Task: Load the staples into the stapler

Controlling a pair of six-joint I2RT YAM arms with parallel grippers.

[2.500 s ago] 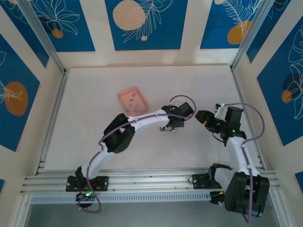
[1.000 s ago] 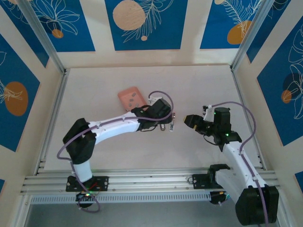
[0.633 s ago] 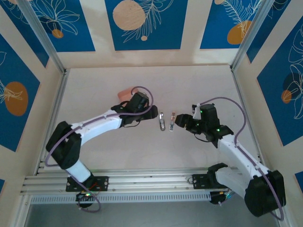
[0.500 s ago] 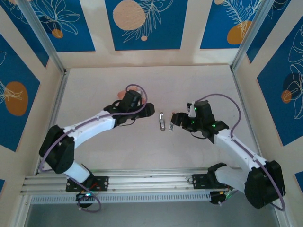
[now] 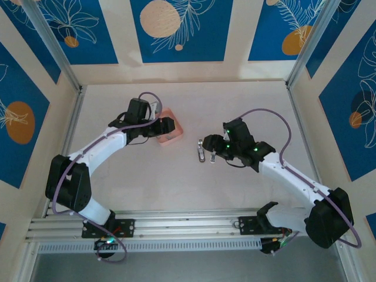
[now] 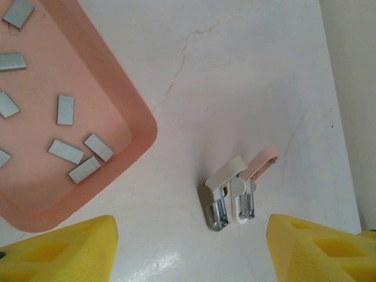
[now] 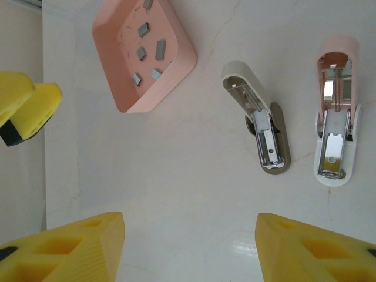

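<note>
Two small staplers lie opened side by side mid-table: a cream-topped stapler [image 5: 201, 150] [image 6: 222, 195] [image 7: 262, 120] and a pink-topped stapler [image 6: 252, 187] [image 7: 333, 114]. Their metal channels face up. Several grey staples [image 6: 65, 110] [image 7: 160, 49] lie loose in the salmon-pink tray [image 5: 171, 134] [image 6: 41, 218] [image 7: 130, 101]. My left gripper [image 5: 164, 126] [image 6: 191, 258] hovers open at the tray's right edge, nothing between its yellow fingers. My right gripper [image 5: 213, 146] [image 7: 189, 249] hangs open just over the staplers, empty.
Aluminium rails [image 5: 63, 141] line the table's sides and near edge [image 5: 176, 226]. Blue patterned wall panels stand behind and on both sides. In the right wrist view the left gripper's yellow fingers [image 7: 23, 103] show at the far left, beside the tray.
The left arm swung left, away from the staplers, to the tray. The right arm reached left until its gripper came over the staplers. Both staplers stayed put.
</note>
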